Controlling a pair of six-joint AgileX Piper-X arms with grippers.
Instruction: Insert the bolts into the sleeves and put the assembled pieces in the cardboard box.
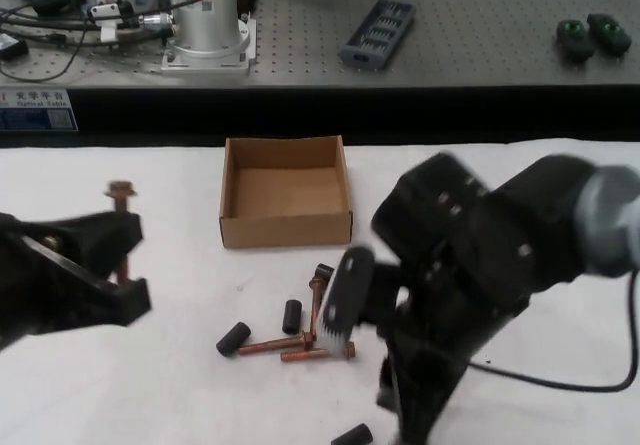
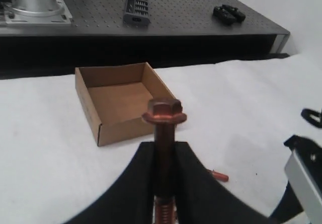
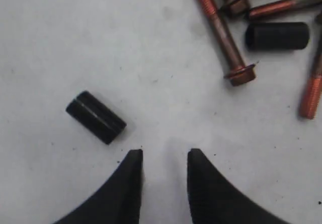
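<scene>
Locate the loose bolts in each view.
High view: loose bolts lie in front of the cardboard box.
Left wrist view: one bolt's end shows nearer than the box.
Right wrist view: several lie beside black sleeves, beyond the right hand.
Shared landmark: the white cloth.

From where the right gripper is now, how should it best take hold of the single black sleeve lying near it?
Grip the black sleeve at its middle, across its curved sides, coming straight down from above. It lies flat on the white cloth, apart from the bolts, so both sides look free. The right gripper likely must turn so its fingers close across the long axis.
</scene>
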